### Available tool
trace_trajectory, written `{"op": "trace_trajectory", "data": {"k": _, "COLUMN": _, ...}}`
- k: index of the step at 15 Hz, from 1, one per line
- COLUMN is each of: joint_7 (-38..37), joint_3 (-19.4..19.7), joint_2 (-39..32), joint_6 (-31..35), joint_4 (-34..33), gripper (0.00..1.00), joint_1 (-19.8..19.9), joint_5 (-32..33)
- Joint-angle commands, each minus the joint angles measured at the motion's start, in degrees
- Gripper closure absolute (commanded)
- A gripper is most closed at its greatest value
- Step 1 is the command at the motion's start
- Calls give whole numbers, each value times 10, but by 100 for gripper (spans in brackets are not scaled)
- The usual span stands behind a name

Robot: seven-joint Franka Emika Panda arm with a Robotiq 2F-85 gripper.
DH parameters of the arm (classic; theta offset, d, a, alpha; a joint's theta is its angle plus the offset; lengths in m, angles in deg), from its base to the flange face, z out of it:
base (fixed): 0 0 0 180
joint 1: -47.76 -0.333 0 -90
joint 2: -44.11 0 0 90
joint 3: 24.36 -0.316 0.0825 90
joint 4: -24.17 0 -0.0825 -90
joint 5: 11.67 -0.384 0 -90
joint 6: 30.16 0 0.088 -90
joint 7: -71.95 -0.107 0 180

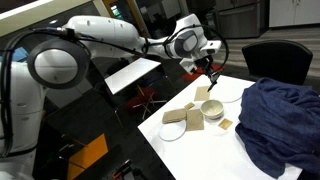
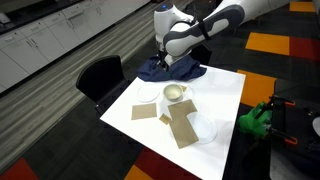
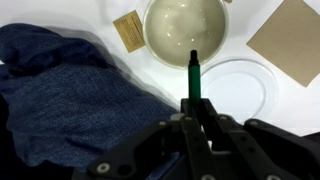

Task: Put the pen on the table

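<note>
My gripper [image 3: 193, 108] is shut on the dark green pen [image 3: 193, 75], which sticks out from between the fingers. It hangs above the white table [image 3: 120, 60], with the pen tip pointing at the small cream bowl [image 3: 185, 30]. In both exterior views the gripper [image 1: 208, 68] [image 2: 170, 62] is raised over the far part of the table [image 1: 200, 150] [image 2: 225, 90], near the bowl [image 1: 213, 108] [image 2: 175, 93]. The pen shows faintly below the fingers in an exterior view [image 1: 211, 78] and is hidden in the other exterior one.
A crumpled blue cloth [image 3: 60, 95] [image 1: 280, 120] [image 2: 165, 70] covers one side of the table. Brown cardboard pieces [image 3: 290, 40] [image 1: 190, 120] [image 2: 180, 125] and a white plate [image 3: 242, 92] [image 1: 172, 132] lie around the bowl. A black chair [image 2: 100, 75] and a green object [image 2: 255, 120] stand beside the table.
</note>
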Motion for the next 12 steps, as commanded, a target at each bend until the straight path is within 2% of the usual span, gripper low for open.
{"op": "trace_trajectory", "data": {"k": 1, "joint_7": -47, "joint_3": 20, "joint_2": 118, "joint_6": 20, "joint_4": 122, "gripper": 97, "joint_1": -20, "joint_5": 35}}
{"op": "trace_trajectory", "data": {"k": 4, "joint_7": -78, "joint_3": 29, "joint_2": 183, "joint_6": 7, "joint_4": 172, "gripper": 97, "joint_1": -21, "joint_5": 63}}
{"op": "trace_trajectory", "data": {"k": 5, "joint_7": -54, "joint_3": 9, "joint_2": 120, "joint_6": 1, "joint_4": 99, "gripper": 87, "joint_1": -3, "joint_5": 50}}
{"op": "trace_trajectory", "data": {"k": 8, "joint_7": -63, "joint_3": 10, "joint_2": 165, "joint_6": 1, "joint_4": 141, "gripper": 87, "joint_1": -1, "joint_5": 60}}
{"op": "trace_trajectory", "data": {"k": 11, "joint_7": -64, "joint_3": 9, "joint_2": 169, "joint_6": 1, "joint_4": 151, "gripper": 87, "joint_1": -2, "joint_5": 60}}
{"op": "trace_trajectory", "data": {"k": 12, "joint_7": -64, "joint_3": 9, "joint_2": 169, "joint_6": 1, "joint_4": 153, "gripper": 97, "joint_1": -2, "joint_5": 60}}
